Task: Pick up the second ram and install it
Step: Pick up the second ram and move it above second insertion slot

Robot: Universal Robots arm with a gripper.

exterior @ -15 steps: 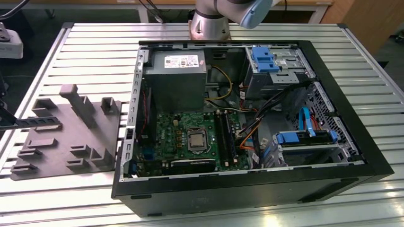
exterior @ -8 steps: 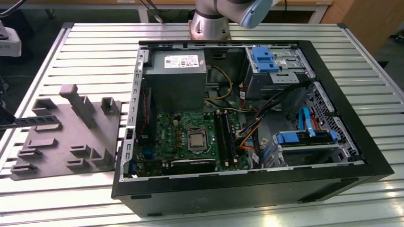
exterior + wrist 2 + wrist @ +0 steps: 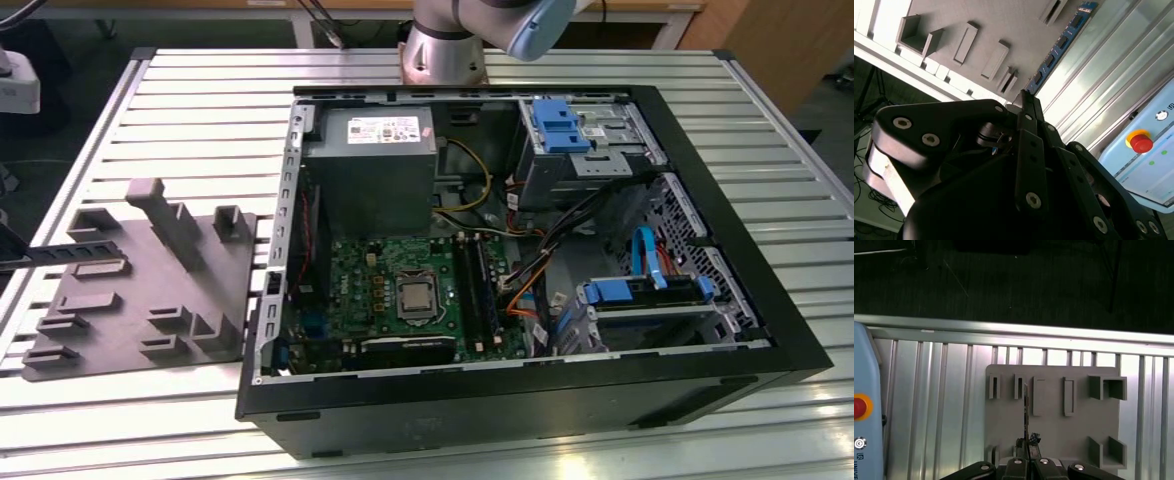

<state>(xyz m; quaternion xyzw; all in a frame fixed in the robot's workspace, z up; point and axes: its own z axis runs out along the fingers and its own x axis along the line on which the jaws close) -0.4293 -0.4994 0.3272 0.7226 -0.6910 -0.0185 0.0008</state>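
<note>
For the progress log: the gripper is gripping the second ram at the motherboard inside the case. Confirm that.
Wrong place. The gripper grips the second ram at the grey tray on the slatted table, not at the motherboard. The first wrist view shows it.

A slatted metal table (image 3: 187,95) carried a grey tray (image 3: 134,292) toward the exterior view's left and an open black computer case (image 3: 534,400) just beside it.
</note>
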